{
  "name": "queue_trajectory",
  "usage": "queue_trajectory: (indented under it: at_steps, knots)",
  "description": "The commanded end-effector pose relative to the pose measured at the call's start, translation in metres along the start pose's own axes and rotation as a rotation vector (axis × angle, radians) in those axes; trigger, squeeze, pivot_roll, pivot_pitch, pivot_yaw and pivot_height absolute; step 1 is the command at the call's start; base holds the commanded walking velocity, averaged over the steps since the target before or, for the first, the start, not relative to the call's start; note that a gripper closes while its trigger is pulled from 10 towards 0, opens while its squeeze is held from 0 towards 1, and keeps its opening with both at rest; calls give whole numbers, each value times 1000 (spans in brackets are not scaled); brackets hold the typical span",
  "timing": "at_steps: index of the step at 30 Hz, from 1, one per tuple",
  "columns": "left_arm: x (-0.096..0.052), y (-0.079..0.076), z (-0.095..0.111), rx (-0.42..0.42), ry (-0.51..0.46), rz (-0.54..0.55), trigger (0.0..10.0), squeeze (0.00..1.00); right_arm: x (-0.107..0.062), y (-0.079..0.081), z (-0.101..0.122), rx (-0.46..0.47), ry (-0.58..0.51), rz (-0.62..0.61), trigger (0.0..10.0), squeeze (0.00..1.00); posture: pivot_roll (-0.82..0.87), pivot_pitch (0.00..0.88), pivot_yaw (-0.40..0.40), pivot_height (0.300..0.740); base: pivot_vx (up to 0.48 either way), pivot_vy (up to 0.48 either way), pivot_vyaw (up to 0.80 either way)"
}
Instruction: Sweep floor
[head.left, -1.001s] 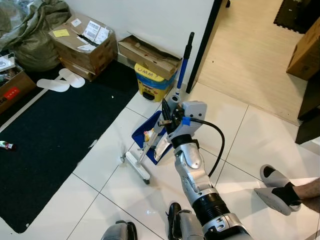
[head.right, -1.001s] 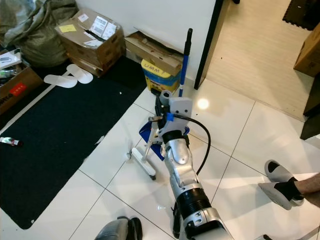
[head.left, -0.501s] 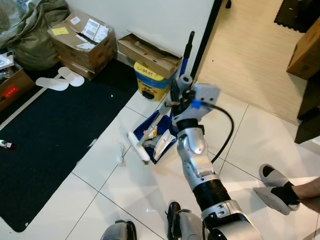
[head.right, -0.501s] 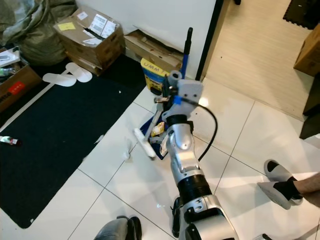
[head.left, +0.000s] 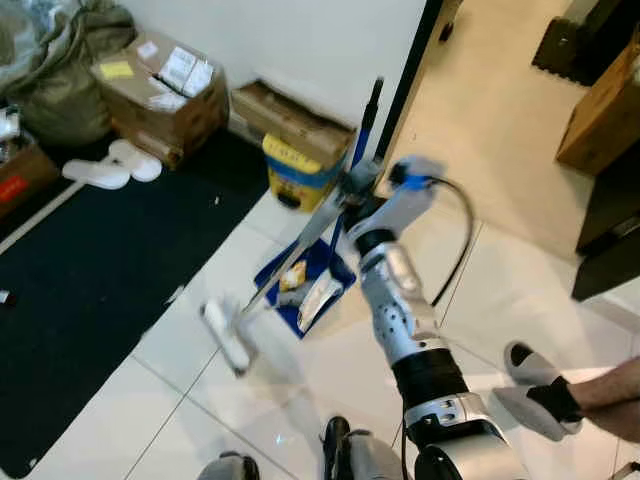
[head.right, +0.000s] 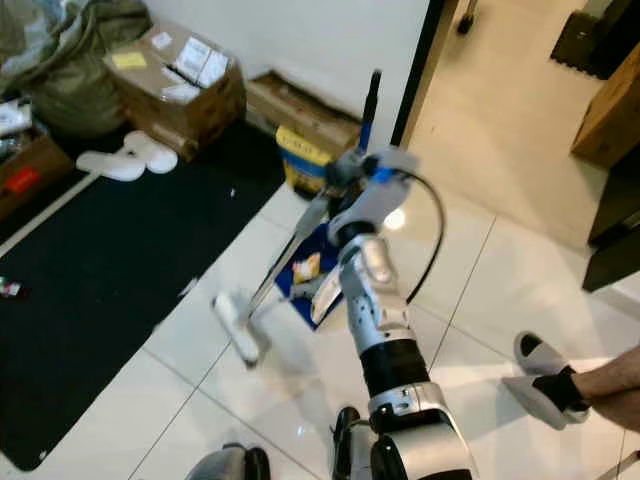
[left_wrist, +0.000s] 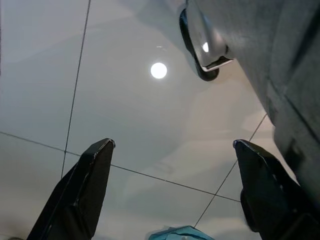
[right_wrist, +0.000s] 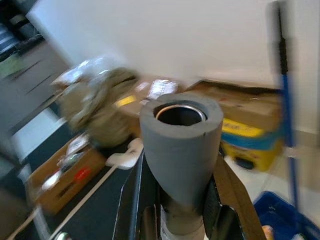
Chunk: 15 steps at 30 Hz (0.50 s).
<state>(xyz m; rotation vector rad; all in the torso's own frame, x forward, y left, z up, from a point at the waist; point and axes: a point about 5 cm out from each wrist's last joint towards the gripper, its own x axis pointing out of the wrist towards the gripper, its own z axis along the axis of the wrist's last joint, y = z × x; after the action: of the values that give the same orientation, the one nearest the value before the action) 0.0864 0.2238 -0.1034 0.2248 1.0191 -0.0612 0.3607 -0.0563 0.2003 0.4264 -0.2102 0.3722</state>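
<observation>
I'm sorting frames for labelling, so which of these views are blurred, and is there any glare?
Both eye views are motion-blurred, worst on the right pincer and the broom head. The right wrist view has the grey broom handle fairly sharp against a smeared background. The left wrist view is sharp, with a round lamp glare on the floor tiles.

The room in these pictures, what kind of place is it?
Probably a home entryway or storage corner: cardboard boxes against the wall, white slippers on a black mat, and a blue dustpan on tiles.

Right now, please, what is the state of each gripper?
Left gripper: open, holding nothing, above the floor tiles.
Right gripper: closed on the broom handle.
</observation>
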Motion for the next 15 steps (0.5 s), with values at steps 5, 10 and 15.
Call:
queue_trajectory:
  at_steps: [5, 10, 15]
  knots:
    - [9, -2, 20, -55, -10, 21, 10000, 0, -22, -7, -28, 69, 45, 57, 10000, 0, 34, 78, -55, 740, 0, 0, 435]
    - [17, 9, 48, -53, -56, 45, 10000, 0, -30, -20, -37, 29, 77, 20, 10000, 0, 24, 11, -35, 740, 0, 0, 769]
    - [23, 18, 75, -53, -102, 60, 10000, 0, -31, -25, -38, 21, 84, 18, 10000, 0, 17, 0, -13, 740, 0, 0, 769]
